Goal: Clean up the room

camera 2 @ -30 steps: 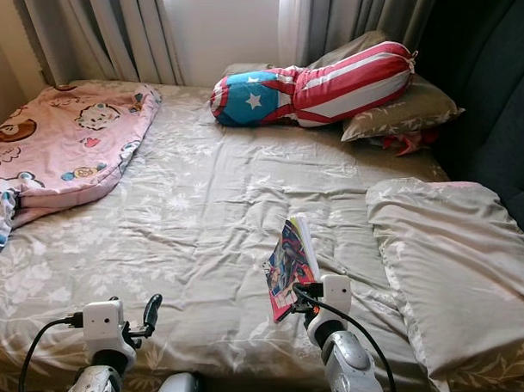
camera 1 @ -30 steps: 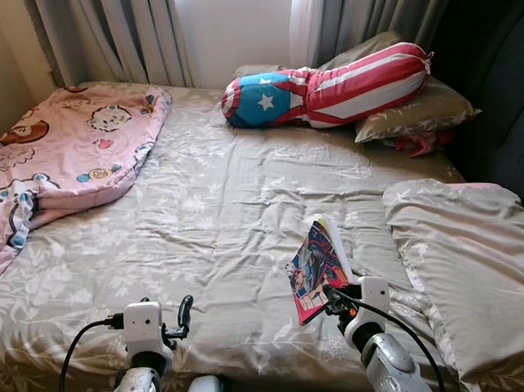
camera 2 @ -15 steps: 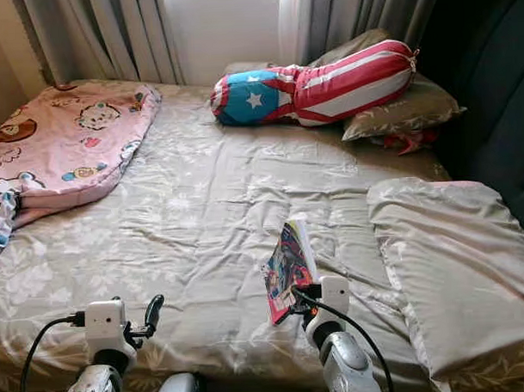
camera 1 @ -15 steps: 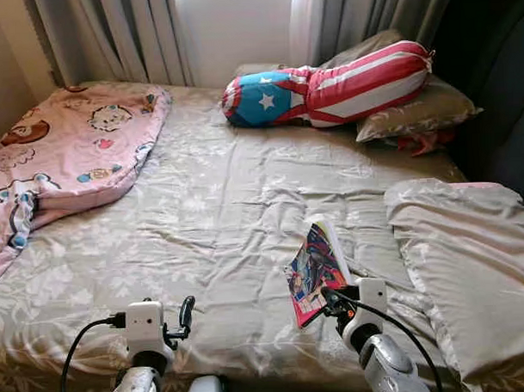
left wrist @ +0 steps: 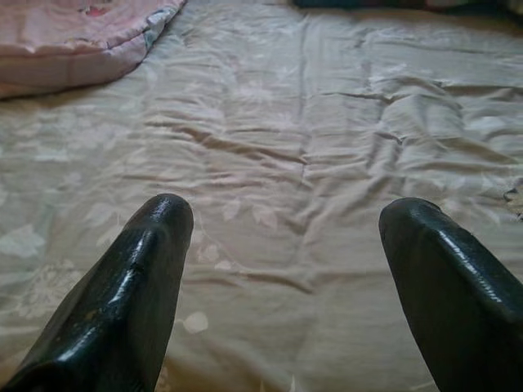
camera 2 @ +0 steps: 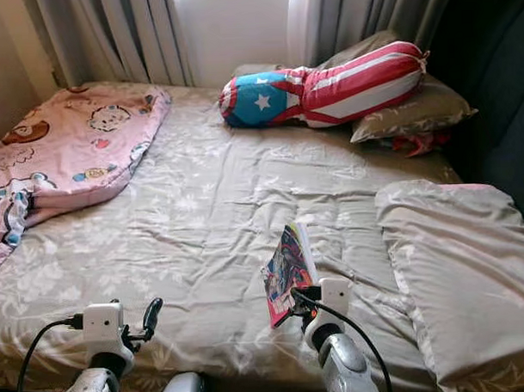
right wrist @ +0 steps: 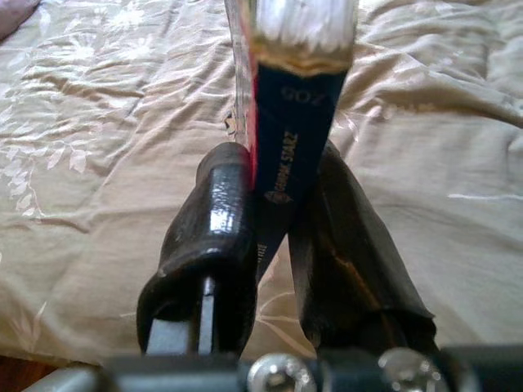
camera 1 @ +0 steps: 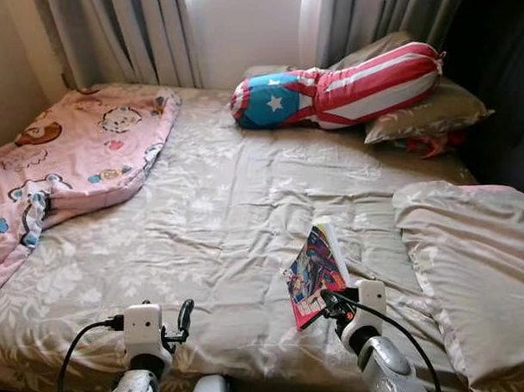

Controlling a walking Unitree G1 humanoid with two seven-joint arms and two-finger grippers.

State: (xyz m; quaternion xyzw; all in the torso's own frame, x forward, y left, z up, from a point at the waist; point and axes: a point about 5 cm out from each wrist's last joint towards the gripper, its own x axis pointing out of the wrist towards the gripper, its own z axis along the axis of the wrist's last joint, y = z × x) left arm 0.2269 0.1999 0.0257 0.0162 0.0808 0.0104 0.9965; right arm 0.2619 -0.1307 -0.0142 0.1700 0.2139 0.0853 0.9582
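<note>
While clamped, glossy book (camera 1: 314,267), right tool (camera 1: 328,302)

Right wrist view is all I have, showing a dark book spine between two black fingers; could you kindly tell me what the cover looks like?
Observer: The thin paperback book has a bright red, blue and pink comic-style cover, clamped by the right gripper above the beige floral bedsheet.
Operator: Thank you; is the left gripper busy?
Observer: No, the left gripper is open, holding nothing, over the sheet.
Operator: What else lies on the bed?
Observer: A pink cartoon-print quilt is bunched at its far left.
</note>
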